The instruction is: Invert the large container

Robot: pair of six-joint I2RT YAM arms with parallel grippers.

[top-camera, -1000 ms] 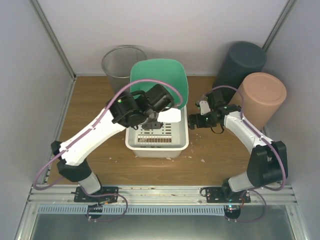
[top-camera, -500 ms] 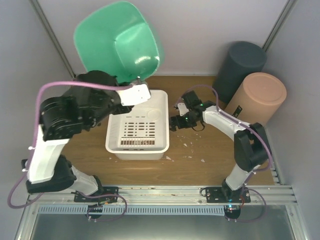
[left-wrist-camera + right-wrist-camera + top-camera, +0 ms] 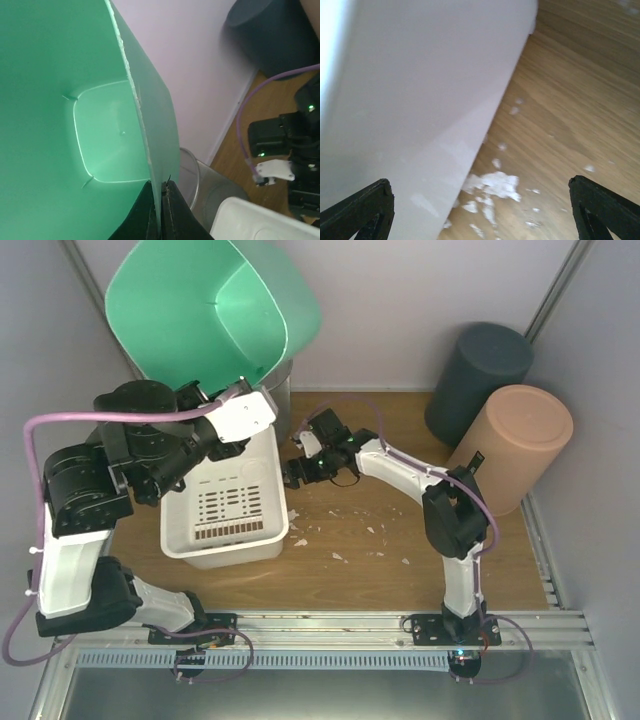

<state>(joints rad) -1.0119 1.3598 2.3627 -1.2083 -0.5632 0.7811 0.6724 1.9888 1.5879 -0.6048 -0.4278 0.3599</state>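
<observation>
1. Top external view. The green container (image 3: 190, 310) sits at 11 o'clock in the frame, clear of the table (image 3: 400, 540), tilted with its open mouth facing the camera. The left gripper (image 3: 243, 385) is clamped on its rim at the container's 5 o'clock edge. A wire-mesh bin (image 3: 283, 392) shows partly behind it. The white basket (image 3: 230, 530) rests on the table at 8 o'clock from centre. The right gripper (image 3: 292, 470) lies just beside the basket's 3 o'clock wall; from here I cannot tell how its jaws stand. White crumbs (image 3: 340, 525) are scattered at centre. A dark cylinder (image 3: 478, 370) and a tan cylinder (image 3: 515, 440) stand together at 2 o'clock.

2. Left wrist view. The left gripper (image 3: 157, 210) pinches the thin green wall, its jaws together on the rim. The container's inside and flat bottom (image 3: 60, 100) fill the frame from 9 to 12 o'clock. The mesh bin (image 3: 200, 185) and a basket corner (image 3: 260, 220) appear at 5 o'clock.

3. Right wrist view. The right gripper (image 3: 480, 210) has its jaws wide apart; one of the fingers (image 3: 360, 210) overlaps the basket wall (image 3: 420, 100) at 7 o'clock. Crumbs (image 3: 495, 185) lie on the table (image 3: 580, 100).
</observation>
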